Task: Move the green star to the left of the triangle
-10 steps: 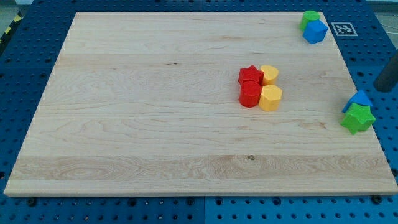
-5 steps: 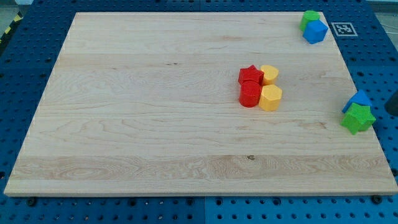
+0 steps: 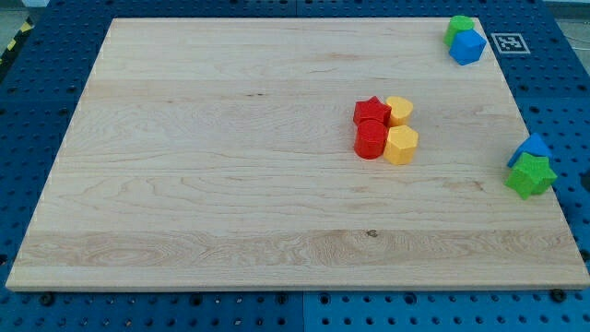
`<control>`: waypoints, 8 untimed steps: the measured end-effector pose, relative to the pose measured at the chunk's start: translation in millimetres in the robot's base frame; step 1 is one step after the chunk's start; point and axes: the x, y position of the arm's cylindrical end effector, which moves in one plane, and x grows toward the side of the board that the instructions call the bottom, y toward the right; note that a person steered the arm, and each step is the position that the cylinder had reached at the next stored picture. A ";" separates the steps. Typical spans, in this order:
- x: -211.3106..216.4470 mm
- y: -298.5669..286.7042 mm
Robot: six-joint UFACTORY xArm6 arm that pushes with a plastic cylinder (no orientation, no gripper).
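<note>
The rod's tip just shows as a dark sliver at the right edge of the frame, to the right of the green star and clear of the blocks; nothing on the board is visibly being pushed.

The green star (image 3: pixel 531 175) sits at the right edge of the wooden board (image 3: pixel 230 157), a little below mid-height, partly overhanging the rim. It touches the blue triangle (image 3: pixel 532 147), which lies just above it toward the frame's top. The star is therefore below the triangle, not to its left — the required placement is not yet achieved, in my judgement.

The star is bright green, chunky and blunt-pointed, with darker shaded side faces; it appears to lie flat.

Elsewhere: a second green block (image 3: pixel 458 27) and a blue block (image 3: pixel 468 46) touch in the upper right corner, shapes not clearly made out. Near the centre-right a tight cluster holds a red star (image 3: pixel 371 112), a red block (image 3: pixel 371 140), a yellow block (image 3: pixel 400 110) and a yellow hexagonal block (image 3: pixel 402 145) — well apart from the task pair and unlikely to interfere.
</note>
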 end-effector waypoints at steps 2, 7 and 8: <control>0.7 -24.0; 1.3 -71.3; 1.3 -72.5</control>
